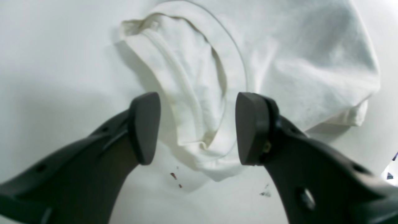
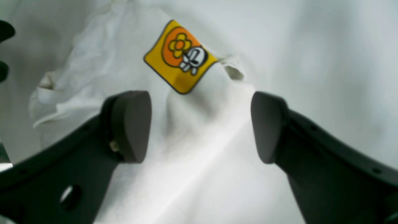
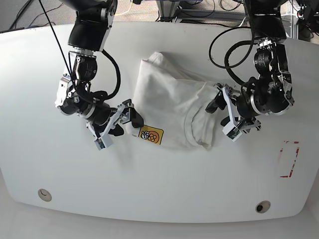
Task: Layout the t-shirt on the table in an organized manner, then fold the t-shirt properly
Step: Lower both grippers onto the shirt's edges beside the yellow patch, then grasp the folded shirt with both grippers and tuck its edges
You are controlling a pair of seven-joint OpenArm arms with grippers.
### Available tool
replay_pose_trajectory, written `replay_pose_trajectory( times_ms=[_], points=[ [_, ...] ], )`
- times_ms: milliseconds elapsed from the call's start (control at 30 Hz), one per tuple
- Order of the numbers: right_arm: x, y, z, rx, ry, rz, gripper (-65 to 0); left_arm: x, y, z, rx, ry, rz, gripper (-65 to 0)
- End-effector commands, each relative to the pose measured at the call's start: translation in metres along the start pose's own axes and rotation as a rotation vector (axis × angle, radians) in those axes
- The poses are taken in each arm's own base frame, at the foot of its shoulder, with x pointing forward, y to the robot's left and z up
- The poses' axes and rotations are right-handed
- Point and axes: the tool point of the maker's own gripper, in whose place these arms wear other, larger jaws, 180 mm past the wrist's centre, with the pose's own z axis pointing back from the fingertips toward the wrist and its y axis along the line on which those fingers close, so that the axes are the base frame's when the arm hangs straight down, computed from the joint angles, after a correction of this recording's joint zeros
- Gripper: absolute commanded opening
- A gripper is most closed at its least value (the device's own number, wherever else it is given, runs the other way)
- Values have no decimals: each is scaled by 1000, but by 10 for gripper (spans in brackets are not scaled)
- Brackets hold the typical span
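The white t-shirt lies crumpled in the middle of the table. Its yellow-orange logo patch faces up at the near edge. In the base view my right gripper is at the shirt's left edge beside the patch. In the right wrist view it stands open over a ridge of cloth, just below the patch. My left gripper is at the shirt's right edge. In the left wrist view it is open, its fingers either side of the ribbed collar. Nothing is held.
A red-outlined rectangle marks the table's right side. Two small round holes sit near the front edge. Cables hang from both arms at the back. Small red specks dot the table under the left gripper.
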Motion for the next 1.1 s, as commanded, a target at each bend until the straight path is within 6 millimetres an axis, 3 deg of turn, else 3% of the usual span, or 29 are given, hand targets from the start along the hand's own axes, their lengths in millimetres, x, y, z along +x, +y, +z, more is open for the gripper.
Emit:
replay_pose_trajectory(
  times_ms=[0, 233, 333, 533, 667, 933, 1067],
  points=[
    [20, 14, -3, 40, -43, 58, -190, 17, -12, -2, -29, -81, 6, -299],
    [21, 26, -10, 69, -4, 133, -201, 42, -52, -20, -124, -180, 37, -312],
    [31, 25, -12, 69, -15, 153, -260, 49, -65, -31, -141, -200, 87, -367],
    [22, 17, -26, 99, -1, 171, -384, 21, -81, -69, -151, -87, 125, -431],
    [-5, 7, -40, 123, 34, 144, -419, 3, -92, -87, -189, -36, 137, -433],
    [-43, 5, -39, 137, 44, 110, -457, -36, -89, -100, -211, 48, 134, -433],
    [-53, 17, -30, 152, 39, 129, -457, -51, -72, -95, -194, 92, 94, -433]
  ],
)
